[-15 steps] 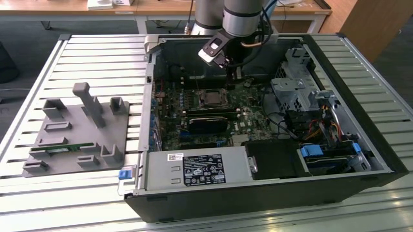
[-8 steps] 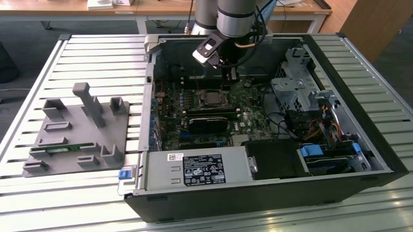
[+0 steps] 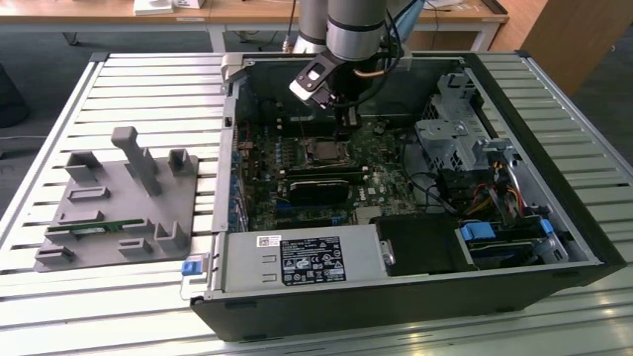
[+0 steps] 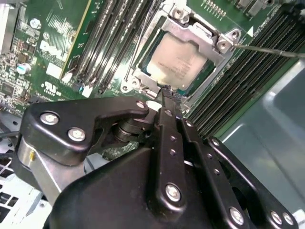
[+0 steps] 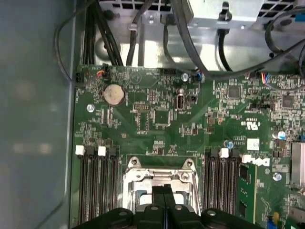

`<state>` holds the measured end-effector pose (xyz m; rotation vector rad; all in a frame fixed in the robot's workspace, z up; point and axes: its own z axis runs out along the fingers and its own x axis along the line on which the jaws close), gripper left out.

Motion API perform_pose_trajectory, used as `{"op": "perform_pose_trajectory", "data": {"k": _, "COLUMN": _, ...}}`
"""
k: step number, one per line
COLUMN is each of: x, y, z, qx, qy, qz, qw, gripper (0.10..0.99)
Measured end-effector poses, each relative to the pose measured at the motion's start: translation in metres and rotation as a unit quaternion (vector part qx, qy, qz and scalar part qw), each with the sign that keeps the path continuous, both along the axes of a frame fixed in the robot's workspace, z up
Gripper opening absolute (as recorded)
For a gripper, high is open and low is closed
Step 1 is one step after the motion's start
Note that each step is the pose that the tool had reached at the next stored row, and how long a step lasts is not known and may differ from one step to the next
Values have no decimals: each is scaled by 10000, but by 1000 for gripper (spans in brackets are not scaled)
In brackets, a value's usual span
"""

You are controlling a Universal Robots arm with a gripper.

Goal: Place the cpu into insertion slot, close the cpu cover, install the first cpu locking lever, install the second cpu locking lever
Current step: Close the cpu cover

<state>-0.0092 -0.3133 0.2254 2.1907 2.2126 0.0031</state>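
Tool point(image 4: 167, 95) at the cpu cover point(image 4: 208, 37).
We see its fingers together, tip at the cover's edge, the cpu point(image 4: 177, 59) seated beneath; a white printed label point(image 3: 313, 261) on the power supply point(image 3: 242, 268).

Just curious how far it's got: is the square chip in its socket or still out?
In. The cpu lies flat, seated on the motherboard, with the cpu cover lying down around its edges.

Green mobo point(image 5: 162, 114), silver-grey cpu point(image 4: 178, 59), blk gripper point(image 4: 167, 94)
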Motion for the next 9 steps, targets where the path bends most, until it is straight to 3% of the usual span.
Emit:
{"op": "perform_pose_trajectory", "data": {"k": 5, "x": -170, "y": 1, "z": -25, "qx": 1, "qy": -1, "qz": 0, "qw": 10000, "gripper": 106}}
{"op": "perform_pose_trajectory", "data": {"k": 9, "x": -229, "y": 0, "z": -73, "qx": -1, "qy": 0, "qz": 0, "qw": 10000, "gripper": 106}}
